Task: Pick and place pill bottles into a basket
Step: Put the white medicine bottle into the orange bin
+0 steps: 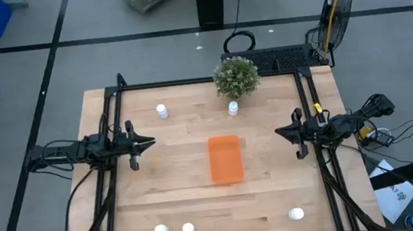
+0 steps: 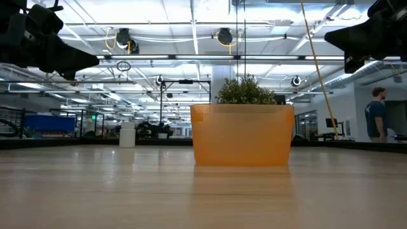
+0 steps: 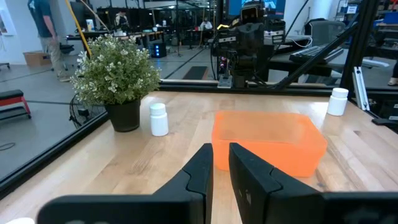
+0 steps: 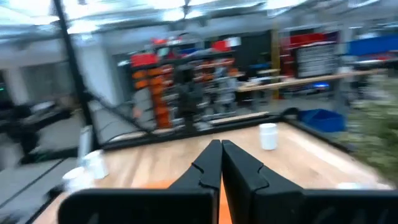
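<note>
Showing no readable labels, pill bottles (image 1: 161, 111), basket (image 1: 225, 159), left gripper (image 1: 150, 143) slightly open and right gripper (image 1: 278, 132) closed.

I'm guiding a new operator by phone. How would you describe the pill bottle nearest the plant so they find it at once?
Find the round green potted plant at the table's far edge, beyond the orange tray. Right at its foot stands a tiny white pill bottle. The other four bottles are farther off: one toward the far left corner, three along the near edge.

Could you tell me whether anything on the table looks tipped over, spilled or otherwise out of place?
Nothing stands out. The orange basket sits flat and empty mid-table, five pill bottles are scattered around it, none visibly tipped, and the potted plant stands upright at the far edge.
</note>
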